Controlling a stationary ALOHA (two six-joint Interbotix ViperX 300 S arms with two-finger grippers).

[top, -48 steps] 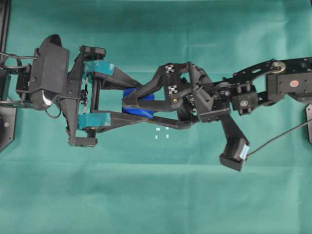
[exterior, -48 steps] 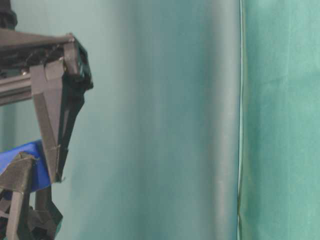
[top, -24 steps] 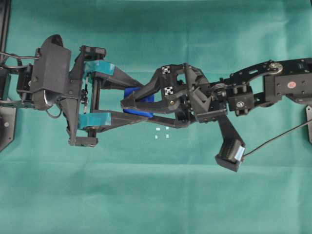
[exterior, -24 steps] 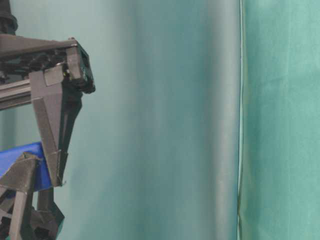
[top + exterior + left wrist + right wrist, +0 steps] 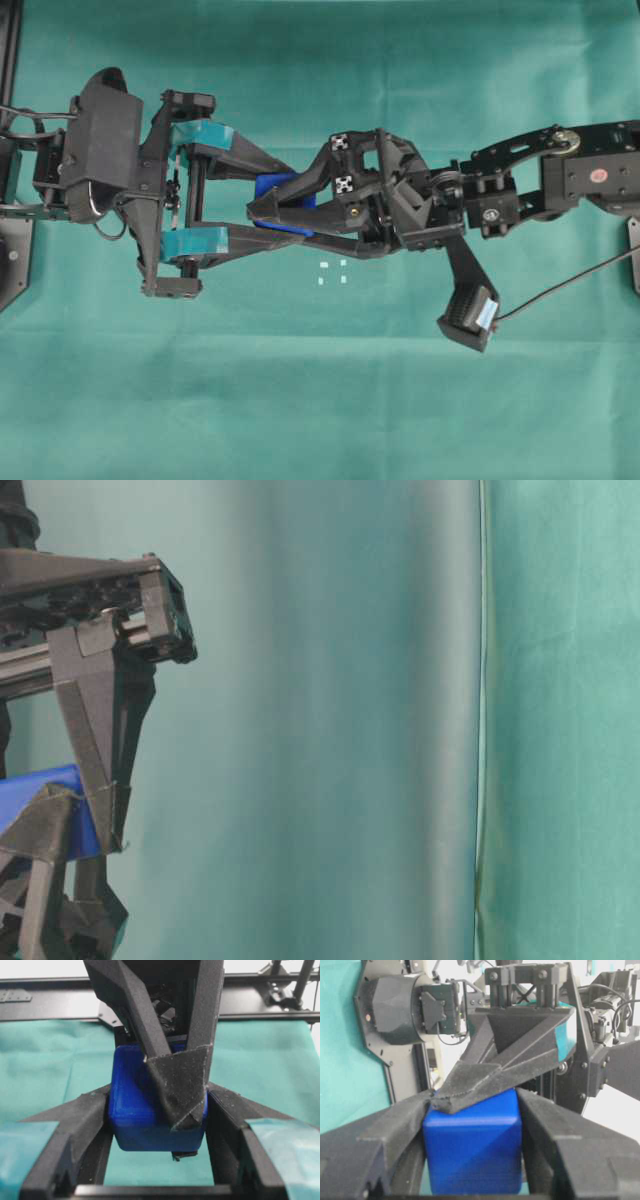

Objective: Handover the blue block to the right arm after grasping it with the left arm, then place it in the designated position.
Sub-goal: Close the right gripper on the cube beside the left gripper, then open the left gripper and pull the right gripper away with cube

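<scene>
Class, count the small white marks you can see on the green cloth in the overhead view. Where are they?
4, in a loose cluster on the cloth: one and another side by side, two more just below, all under the block. The arms could hide more.

- The blue block (image 5: pixel 472 1152) sits low in the middle, pressed between the right gripper's (image 5: pixel 470 1160) two black fingers (image 5: pixel 385 1135).
- The left gripper's (image 5: pixel 485 1082) teal-banded fingers cross over its top from beyond.
- Green cloth (image 5: pixel 340 1060) shows at left.
</scene>
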